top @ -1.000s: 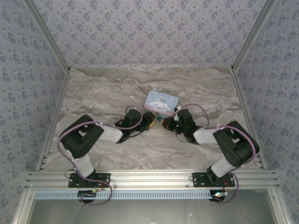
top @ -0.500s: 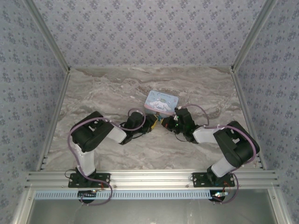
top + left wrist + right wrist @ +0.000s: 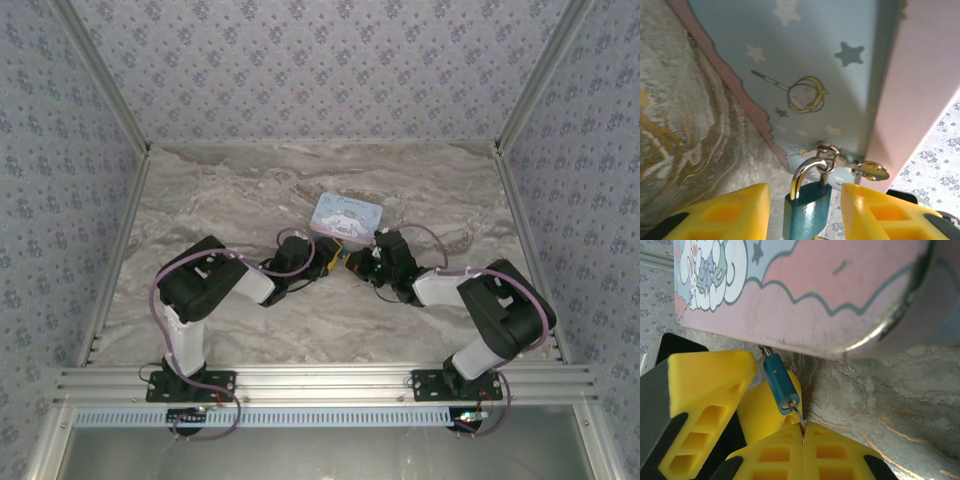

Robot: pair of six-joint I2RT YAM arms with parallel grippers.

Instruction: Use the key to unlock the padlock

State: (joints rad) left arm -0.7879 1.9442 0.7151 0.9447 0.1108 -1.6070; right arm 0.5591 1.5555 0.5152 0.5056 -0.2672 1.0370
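Note:
The tiny teal padlock [image 3: 806,210] hangs by its silvery shackle [image 3: 801,175] from a ring on the pale blue cartoon tin [image 3: 805,65]. My left gripper [image 3: 805,215] is open, one yellow finger [image 3: 730,215] on each side of the lock body with a small gap either way. In the right wrist view the padlock [image 3: 780,382] points its keyhole at my right gripper [image 3: 803,432], which is shut on the thin silvery key [image 3: 799,416]. The key's tip sits in the keyhole. From above, both grippers [image 3: 325,262] [image 3: 357,266] meet just in front of the tin [image 3: 347,214].
The tin stands on the marble table [image 3: 230,200], its near edge right above the lock. Patterned walls [image 3: 320,70] close the back and both sides. A metal rail [image 3: 320,380] runs along the near edge by the arm bases.
The left arm has swung right and forward, bringing its gripper up around the padlock. The tin has shifted slightly away. The right gripper has stayed shut on the key.

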